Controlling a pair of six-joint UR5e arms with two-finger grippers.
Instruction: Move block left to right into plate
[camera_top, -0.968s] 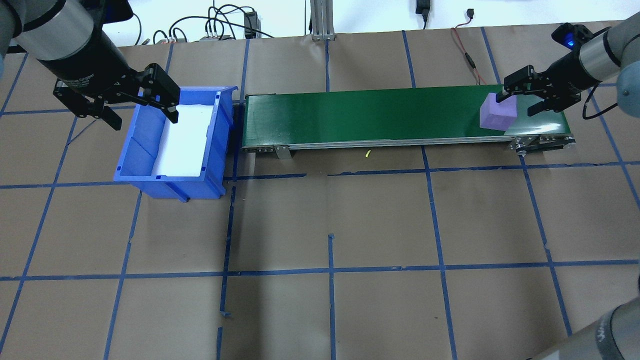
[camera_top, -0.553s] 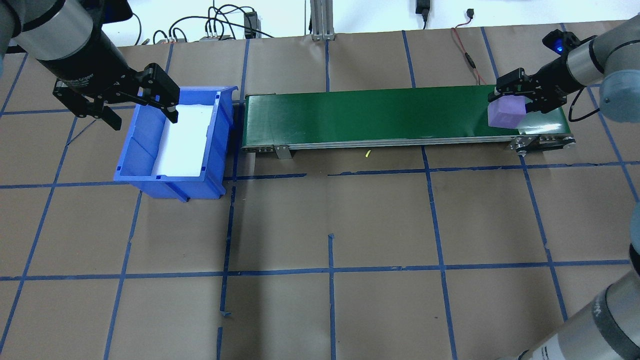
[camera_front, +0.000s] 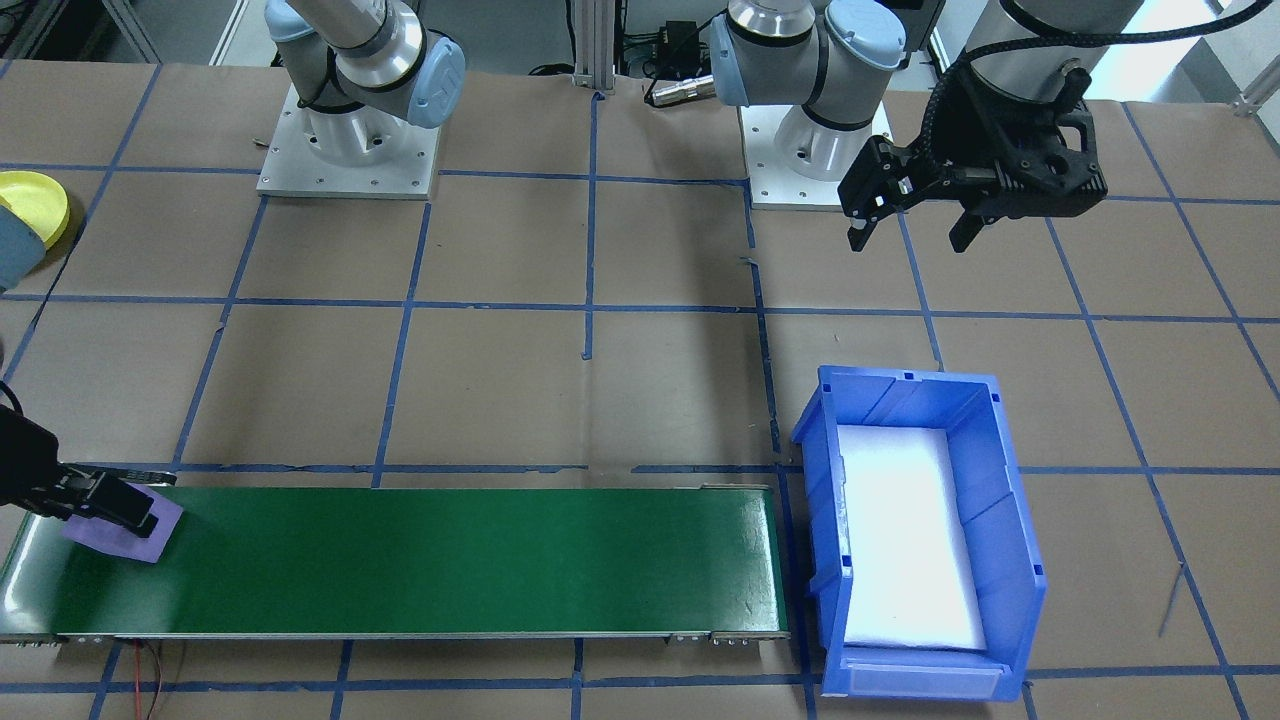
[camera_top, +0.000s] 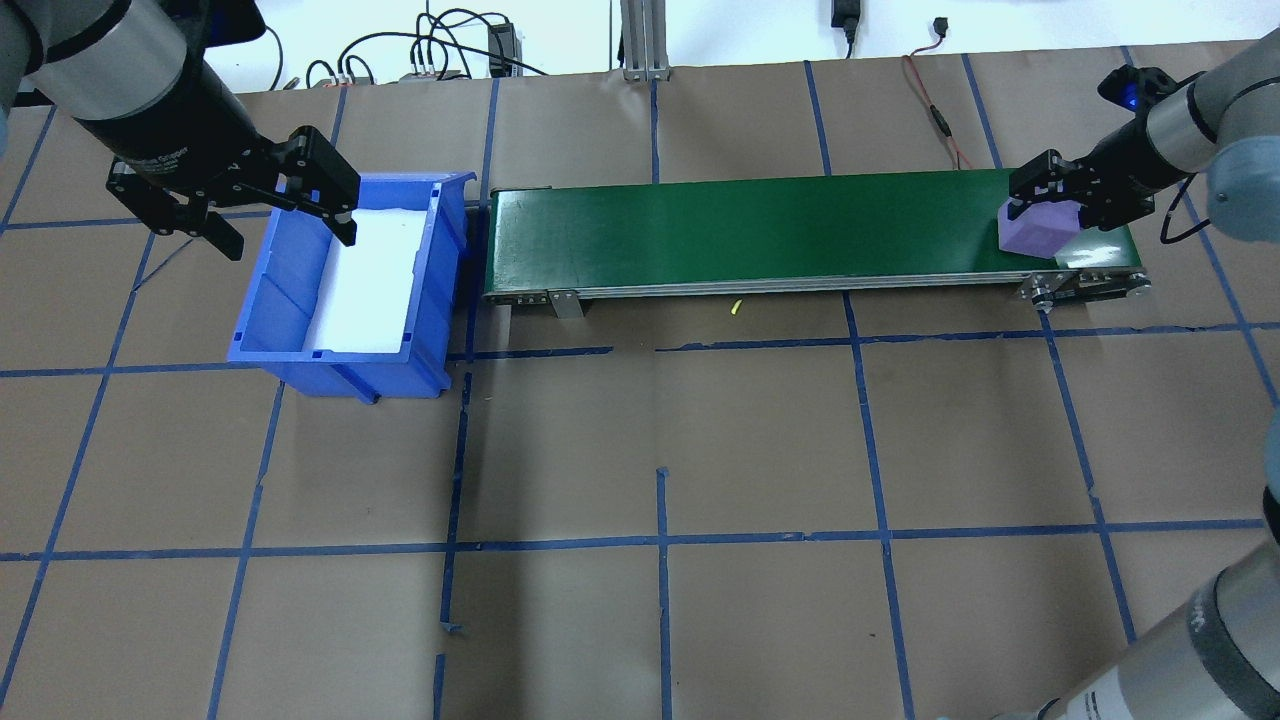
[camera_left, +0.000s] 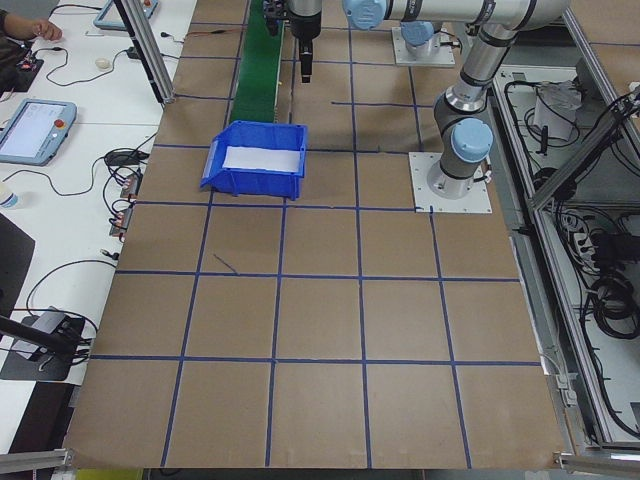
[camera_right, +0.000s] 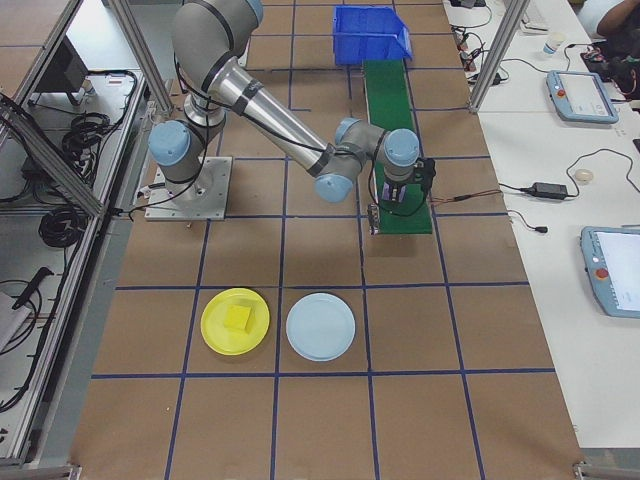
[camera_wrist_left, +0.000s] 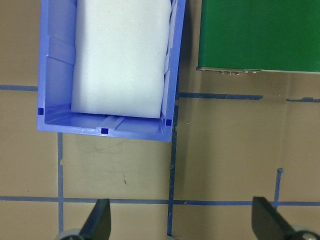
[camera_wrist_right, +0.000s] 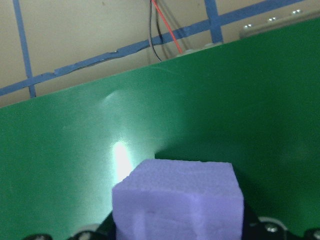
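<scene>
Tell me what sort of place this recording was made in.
Most likely a robotics lab or test cell: two arms are bolted to a table covered in brown paper with a blue tape grid, a small green conveyor belt runs across it, and teach pendants and cabling lie on side benches.

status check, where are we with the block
Right gripper shut on purple block, at conveyor end. Left gripper open over blue bin. Yellow plate already holds a yellow block.

The block (camera_top: 1036, 232) sits on the conveyor belt's (camera_top: 760, 235) right end, the bin (camera_top: 345, 285) off its left end.
</scene>
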